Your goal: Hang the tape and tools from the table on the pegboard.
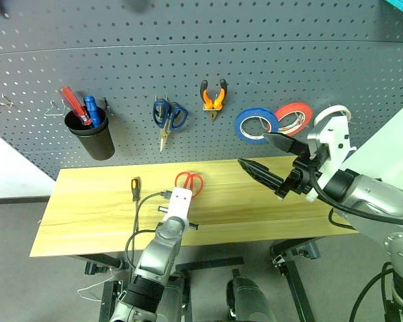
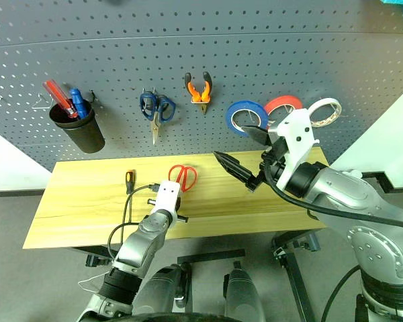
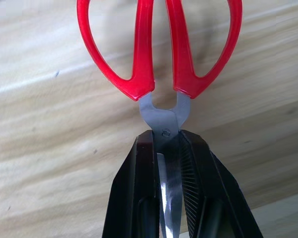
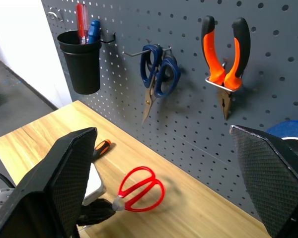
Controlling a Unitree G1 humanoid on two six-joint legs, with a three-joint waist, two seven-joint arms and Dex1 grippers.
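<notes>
Light yellowish tabletop [image 1: 269, 208] planks lie below a dark grey pegboard [image 1: 188, 60]. Red-handled scissors [image 3: 161, 59] with steel blades sit over the wood, blades clamped between the left end effector [image 3: 170, 168] fingers. To their right, the right end effector [image 1: 258, 155] hangs spread wide, holding nothing.

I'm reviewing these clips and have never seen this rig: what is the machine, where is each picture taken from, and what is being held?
It is a two-armed humanoid robot. Two pictures come from its head, looking down; two from cameras on its wrists. The left gripper is shut on the blades of the red-handled scissors, above the wooden table. The right gripper hangs open and holds nothing. A screwdriver lies on the table. On the pegboard hang the pliers, blue-handled scissors, blue, red and whitish tape, and a black cup.
</notes>
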